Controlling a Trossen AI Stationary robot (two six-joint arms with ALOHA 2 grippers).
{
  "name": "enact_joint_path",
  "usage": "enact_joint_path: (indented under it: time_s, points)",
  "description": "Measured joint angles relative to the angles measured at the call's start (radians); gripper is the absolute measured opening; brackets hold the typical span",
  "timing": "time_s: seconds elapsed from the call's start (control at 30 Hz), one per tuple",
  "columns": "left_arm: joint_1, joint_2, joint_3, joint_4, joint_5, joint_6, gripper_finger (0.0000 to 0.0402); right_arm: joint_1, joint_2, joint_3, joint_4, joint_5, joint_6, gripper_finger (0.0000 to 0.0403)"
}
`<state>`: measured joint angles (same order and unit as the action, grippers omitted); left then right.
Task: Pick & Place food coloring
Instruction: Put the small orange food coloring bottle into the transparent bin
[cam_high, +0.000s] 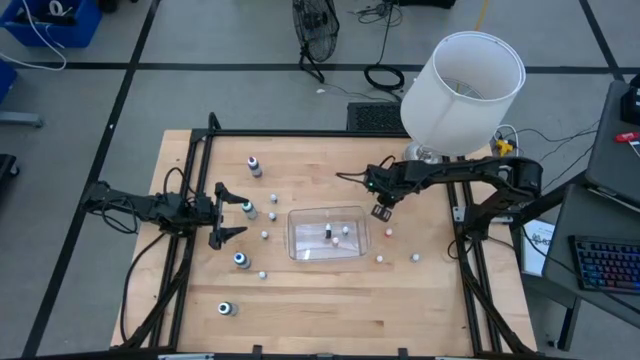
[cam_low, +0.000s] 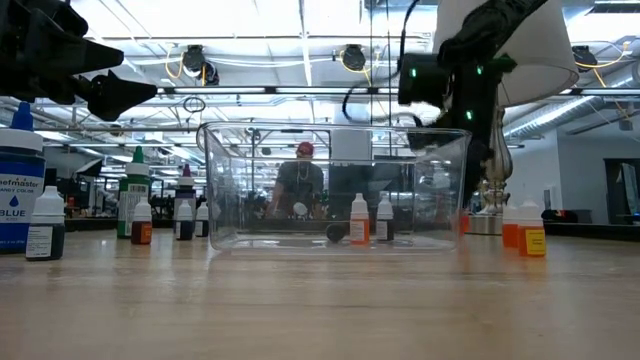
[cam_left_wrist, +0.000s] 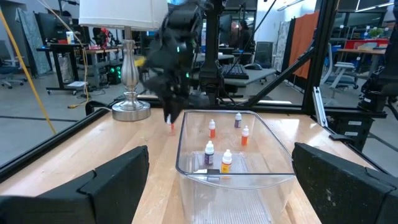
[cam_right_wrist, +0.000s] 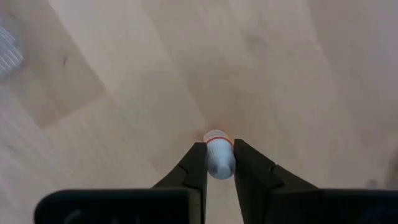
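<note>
The food coloring bottles are tiny, with whitish caps. Several stand inside the clear plastic tub (cam_high: 327, 215), (cam_left_wrist: 186, 163), and others stand scattered on the wooden table on both sides of it (cam_high: 265, 235), (cam_high: 388, 233). My right gripper (cam_high: 381, 210), (cam_right_wrist: 217, 163) hovers by the tub's far right corner, shut on one small orange-red bottle (cam_right_wrist: 217, 155), (cam_left_wrist: 171, 127). My left gripper (cam_high: 228, 215) is open and empty at the table's left, its fingers (cam_left_wrist: 112, 180) pointing at the tub. My right gripper pinches the small bottle's whitish top part (cam_right_wrist: 217, 165) between its two fingers (cam_right_wrist: 196, 167). The fingers come from above, pointing down. The bottle stays upright below them, its red-orange body (cam_right_wrist: 216, 138) toward the table. In the left wrist view it looks just clear of the tabletop.
Larger bottles stand on the table's left half (cam_high: 255, 163), (cam_high: 241, 260), (cam_high: 225, 309), (cam_low: 20, 190). Two small orange bottles (cam_low: 525, 235) stand right of the tub. A lamp with a white shade (cam_high: 460, 90) stands at the far right corner. A person (cam_low: 300, 185) stands beyond the table.
</note>
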<state>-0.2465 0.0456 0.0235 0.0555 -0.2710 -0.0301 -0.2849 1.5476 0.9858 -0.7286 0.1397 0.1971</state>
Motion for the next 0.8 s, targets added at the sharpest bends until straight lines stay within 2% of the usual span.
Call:
enact_joint_path:
  time_s: [0.2,0.37,0.5,0.63,0.8]
  points:
    - [0.000,0.000,0.000,0.000,0.000,0.000,0.0390,0.073,-0.050,0.179,-0.153,0.096,0.015,0.0040]
    - [0.000,0.000,0.000,0.000,0.000,0.000,0.0390,0.205,-0.030,0.410,-0.167,0.099,0.023,0.0040]
    - [0.000,0.000,0.000,-0.002,0.000,0.000,0.0390,0.321,0.043,0.625,-0.187,0.136,-0.004,0.0040]
    - [0.000,0.000,0.000,-0.002,0.000,0.000,0.0390,0.406,0.177,0.873,-0.301,0.200,-0.031,0.0040]
    - [0.000,0.000,0.000,0.000,0.000,0.000,0.0390,0.473,0.354,1.086,-0.398,0.178,-0.062,0.0040]
